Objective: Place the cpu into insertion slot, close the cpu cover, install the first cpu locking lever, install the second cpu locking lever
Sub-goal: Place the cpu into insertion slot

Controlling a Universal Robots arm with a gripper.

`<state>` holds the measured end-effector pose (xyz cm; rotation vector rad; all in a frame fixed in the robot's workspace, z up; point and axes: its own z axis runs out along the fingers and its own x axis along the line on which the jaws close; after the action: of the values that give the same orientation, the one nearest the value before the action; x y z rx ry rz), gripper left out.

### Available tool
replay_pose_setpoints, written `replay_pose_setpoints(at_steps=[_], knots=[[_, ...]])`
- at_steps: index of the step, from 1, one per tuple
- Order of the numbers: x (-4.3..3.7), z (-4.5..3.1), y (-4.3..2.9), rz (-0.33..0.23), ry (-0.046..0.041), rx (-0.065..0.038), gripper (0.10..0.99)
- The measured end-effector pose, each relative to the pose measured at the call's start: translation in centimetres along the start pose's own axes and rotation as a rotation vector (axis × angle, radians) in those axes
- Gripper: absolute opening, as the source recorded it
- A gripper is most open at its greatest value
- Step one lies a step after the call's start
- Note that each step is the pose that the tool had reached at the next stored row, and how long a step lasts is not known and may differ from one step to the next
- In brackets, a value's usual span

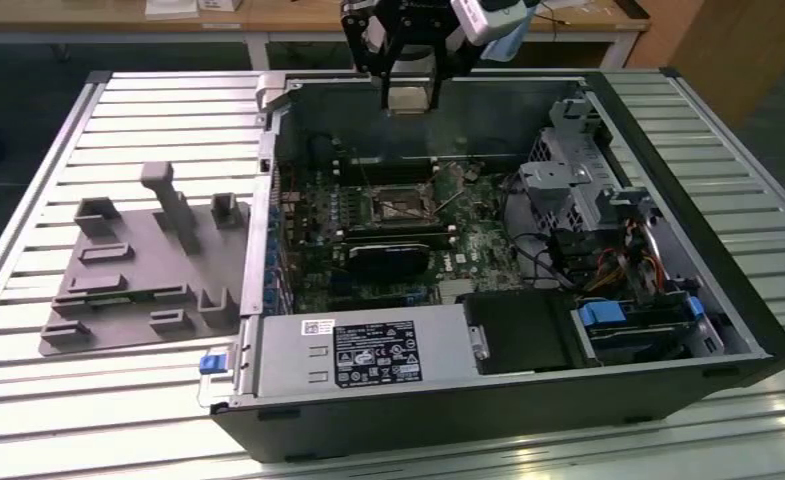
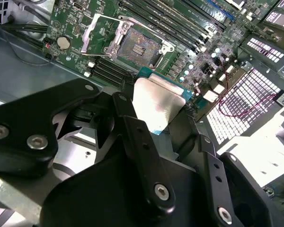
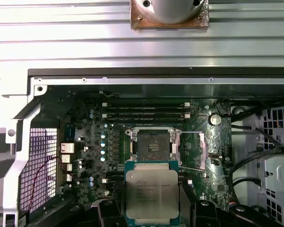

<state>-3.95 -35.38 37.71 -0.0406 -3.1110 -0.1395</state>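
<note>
My gripper (image 1: pixel 410 92) hangs above the motherboard of the open computer case and is shut on the cpu (image 3: pixel 151 191), a flat square chip with a silver top and green edge. Black fingers (image 2: pixel 132 127) pinch the cpu (image 2: pixel 156 106) on two opposite sides. The insertion slot (image 3: pixel 151 144) lies on the green motherboard below and ahead of the chip, its dark centre bare. The cpu cover (image 3: pixel 191 149), a thin silver frame, is swung open beside the slot. In the second wrist view the insertion slot (image 2: pixel 138 47) and the raised cpu cover (image 2: pixel 97 33) lie beyond the chip.
A black card (image 1: pixel 392 255) crosses the board just in front of the insertion slot (image 1: pixel 395 205). Memory slots (image 3: pixel 146 111) run along both sides of the slot. The power supply (image 1: pixel 352 355) fills the case front, and drive cages (image 1: pixel 572 180) stand at the exterior view's right. A grey fixture plate (image 1: pixel 139 270) lies outside the case.
</note>
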Motion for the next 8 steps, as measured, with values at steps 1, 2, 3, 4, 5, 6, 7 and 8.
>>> replay_pose_setpoints(at_steps=[1, 2, 3, 4, 5, 6, 7, 8], knots=[[0.0, 0.0, 0.0, 0.0, 0.0, 0.0, 0.537], [0.0, 0.0, 0.0, 0.0, 0.0, 0.0, 0.537], [0.0, 0.0, 0.0, 0.0, 0.0001, 0.0, 0.537], [0.0, 0.0, 0.0, 0.0, 0.0001, 0.0, 0.537], [0.0, 0.03, 0.0, 0.0, 0.0001, 0.0, 0.537], [-0.01, 0.22, -0.02, 0.0, -0.0004, 0.0, 0.537], [-0.02, 0.59, -0.05, 0.0, -0.002, 0.0, 0.537], [-0.03, 0.94, -0.08, 0.0, -0.0037, 0.0, 0.537]])
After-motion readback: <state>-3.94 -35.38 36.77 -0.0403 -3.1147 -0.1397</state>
